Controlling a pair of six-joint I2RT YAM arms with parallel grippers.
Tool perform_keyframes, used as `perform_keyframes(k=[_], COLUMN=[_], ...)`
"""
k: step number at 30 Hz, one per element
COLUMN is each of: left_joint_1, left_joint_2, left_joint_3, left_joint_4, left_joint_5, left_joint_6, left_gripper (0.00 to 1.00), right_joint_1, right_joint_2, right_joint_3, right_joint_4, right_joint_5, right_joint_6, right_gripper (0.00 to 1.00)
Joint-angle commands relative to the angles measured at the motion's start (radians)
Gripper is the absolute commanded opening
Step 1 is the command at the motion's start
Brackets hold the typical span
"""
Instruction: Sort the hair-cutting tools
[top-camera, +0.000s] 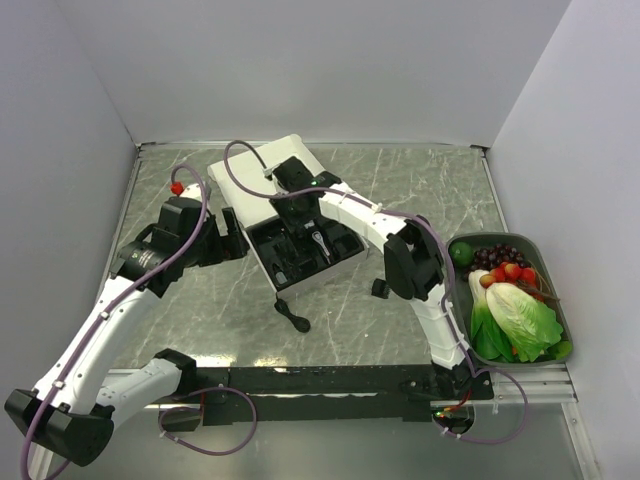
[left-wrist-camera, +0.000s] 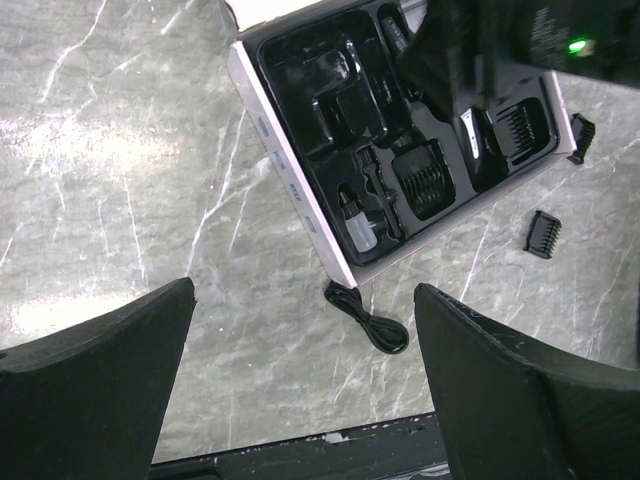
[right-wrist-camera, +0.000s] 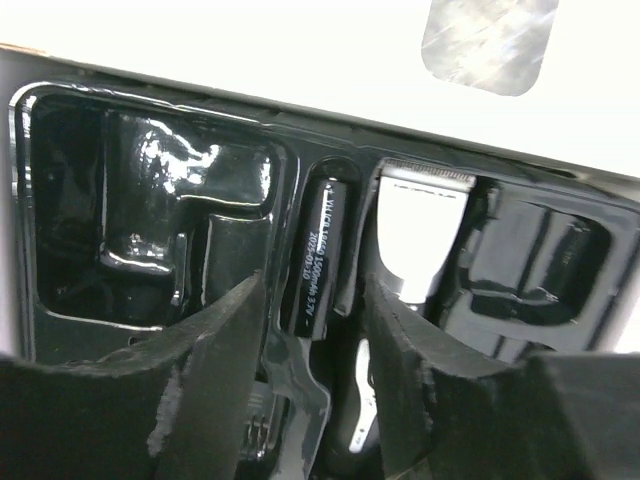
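The black hair clipper (right-wrist-camera: 420, 230) with its silver blade end lies in a slot of the black tray (top-camera: 340, 245) in the white box. It also shows in the left wrist view (left-wrist-camera: 470, 140). My right gripper (right-wrist-camera: 315, 330) is open just above the tray, one finger on each side of the ridge beside the clipper, and holds nothing. Black comb attachments (left-wrist-camera: 425, 178) sit in the tray. Two more attachments (left-wrist-camera: 543, 233) lie on the table beside the box. My left gripper (left-wrist-camera: 305, 290) is open and empty, above the table at the box's left side.
A coiled black cable (left-wrist-camera: 370, 320) lies on the table at the box's near corner. A small bottle (left-wrist-camera: 360, 225) lies in the tray. A black cylinder (right-wrist-camera: 320, 260) lies beside the clipper. A green tray (top-camera: 545, 260) of vegetables and fruit stands at the right.
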Motion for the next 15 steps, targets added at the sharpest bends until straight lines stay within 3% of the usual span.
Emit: perform_keyframes(k=[1, 3, 4, 6, 15], left_joint_1=[-0.002, -0.002, -0.002, -0.002, -0.002], left_joint_2=[-0.016, -0.018, -0.018, -0.018, -0.016], left_joint_3=[-0.011, -0.011, -0.011, -0.009, -0.006], left_joint_4=[0.031, 0.03, 0.03, 0.028, 0.021], left_joint_5=[0.017, 0.018, 0.017, 0.017, 0.012], left_joint_6=[-0.003, -0.003, -0.004, -0.003, -0.003], left_gripper=[0.96, 0.97, 0.96, 0.96, 0.96], right_joint_1=[-0.004, -0.004, -0.002, -0.002, -0.002], right_joint_2=[-0.111, -0.104, -0.101, -0.094, -0.065], right_joint_3=[0.046, 0.053, 0.057, 0.055, 0.035], right_joint_4=[0.015, 0.009, 0.001, 0.001, 0.018], right_joint_5=[0.046, 0.047, 0.049, 0.047, 0.03], right_joint_6=[-0.01, -0.01, -0.01, -0.007, -0.002], right_gripper=[0.43, 0.33, 0.24, 0.16, 0.06])
